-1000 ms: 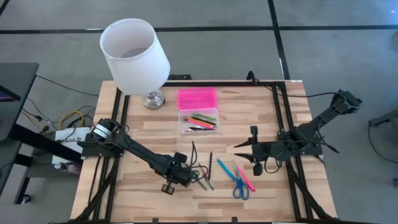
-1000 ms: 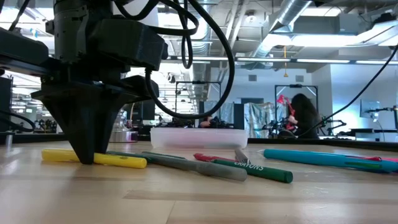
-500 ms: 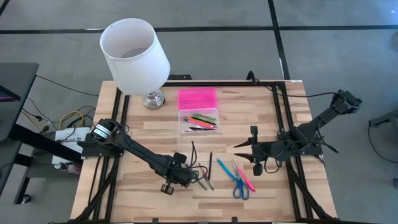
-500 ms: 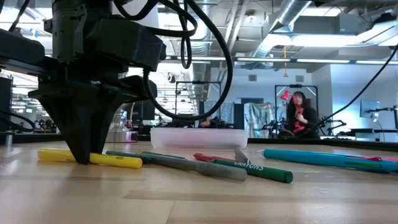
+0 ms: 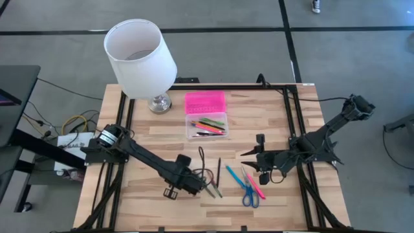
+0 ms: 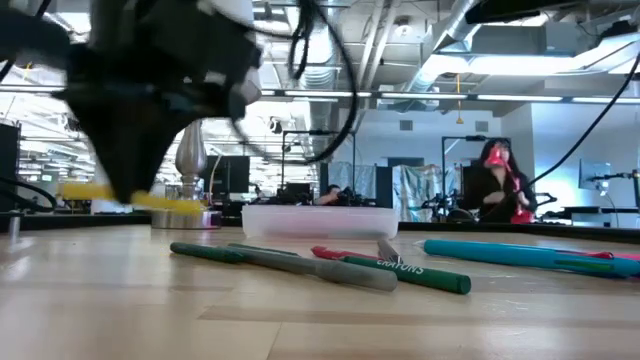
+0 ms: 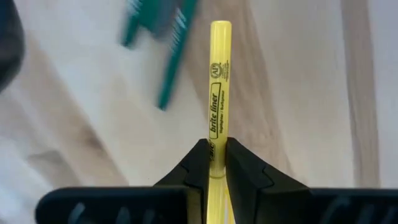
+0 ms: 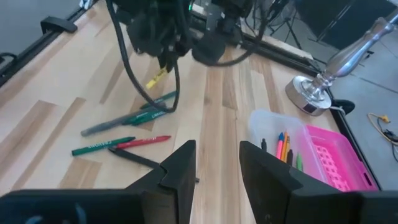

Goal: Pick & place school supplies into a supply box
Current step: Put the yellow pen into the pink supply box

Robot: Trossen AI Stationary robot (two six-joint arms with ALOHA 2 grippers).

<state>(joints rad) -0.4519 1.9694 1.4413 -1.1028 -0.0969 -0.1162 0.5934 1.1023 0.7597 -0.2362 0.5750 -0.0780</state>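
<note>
Gripping one yellow highlighter (image 7: 218, 87), the left gripper (image 7: 212, 163) has its fingers clamped on the barrel, lifted clear of the table (image 5: 272, 116); its long axis lies level, crosswise to the fingers. One blue scissors (image 5: 249, 194) lies on the wood beside several pens. The right gripper (image 5: 259, 160) hovers nearby, fingers apart. One supply box (image 5: 206, 117) lies open.

We are in a robotics lab or open workshop: bare ceiling ducts (image 6: 480, 40) and strip lights run overhead, monitors (image 6: 235, 175) and equipment racks (image 6: 310, 160) fill the background, and cables (image 5: 65, 126) trail beside the framed wooden table (image 5: 162, 139).
</note>
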